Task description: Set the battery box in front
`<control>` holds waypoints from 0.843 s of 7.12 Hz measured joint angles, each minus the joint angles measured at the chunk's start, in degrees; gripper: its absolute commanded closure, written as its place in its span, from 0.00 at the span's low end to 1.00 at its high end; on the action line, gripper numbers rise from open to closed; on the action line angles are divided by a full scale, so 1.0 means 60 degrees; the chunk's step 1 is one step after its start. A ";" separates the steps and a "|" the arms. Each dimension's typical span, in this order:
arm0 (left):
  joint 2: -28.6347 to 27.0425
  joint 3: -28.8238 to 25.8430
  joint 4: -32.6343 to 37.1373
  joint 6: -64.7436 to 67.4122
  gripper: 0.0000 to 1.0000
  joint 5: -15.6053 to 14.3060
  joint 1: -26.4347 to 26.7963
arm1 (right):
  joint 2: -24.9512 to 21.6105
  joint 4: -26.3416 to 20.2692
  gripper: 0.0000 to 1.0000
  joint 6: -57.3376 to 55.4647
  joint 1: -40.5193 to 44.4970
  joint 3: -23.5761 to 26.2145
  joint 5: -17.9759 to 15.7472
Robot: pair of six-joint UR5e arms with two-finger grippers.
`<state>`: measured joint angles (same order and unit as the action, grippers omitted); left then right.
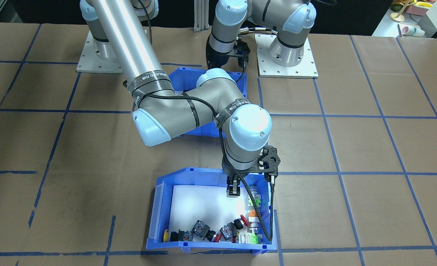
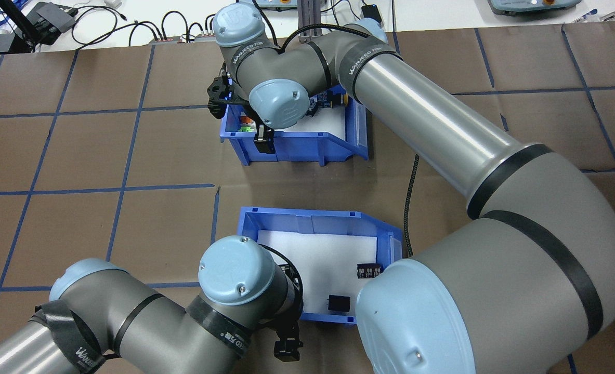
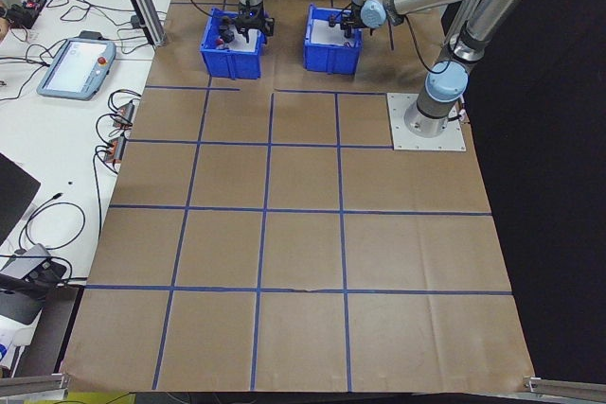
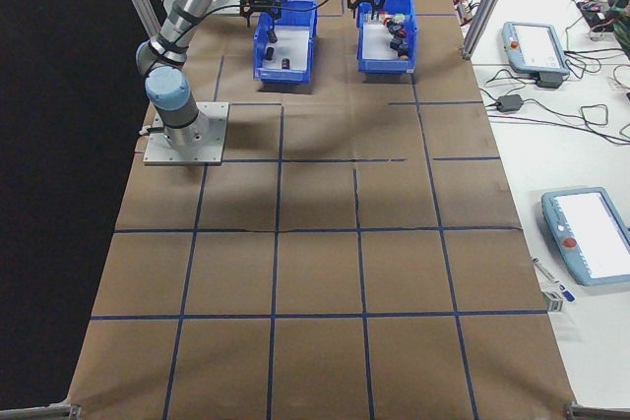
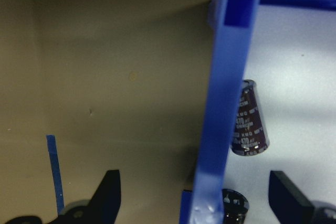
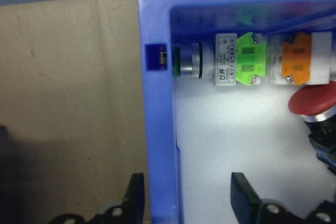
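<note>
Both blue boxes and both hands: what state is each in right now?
battery box: flat on the table, nearer the robot, few dark cylinders inside.
switch box: flat on the table, farther out, holds switches.
left hand: open, straddling the battery box wall.
right hand: open, straddling the switch box wall.

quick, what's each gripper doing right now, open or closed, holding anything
Left gripper: open, fingers straddling the battery box wall, not clamped.
Right gripper: open, fingers straddling the switch bin wall, not clamped.
</note>
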<state>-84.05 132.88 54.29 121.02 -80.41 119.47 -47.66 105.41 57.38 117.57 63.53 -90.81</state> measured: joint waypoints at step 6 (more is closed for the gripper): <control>-0.0149 -0.0013 -0.0791 -0.0051 1.00 0.0095 0.0010 | -0.0386 -0.0076 1.00 0.0120 -0.0191 -0.0136 -0.0554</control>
<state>-84.95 132.80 49.54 120.72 -79.84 119.54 -49.98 104.95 58.10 116.43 62.72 -94.13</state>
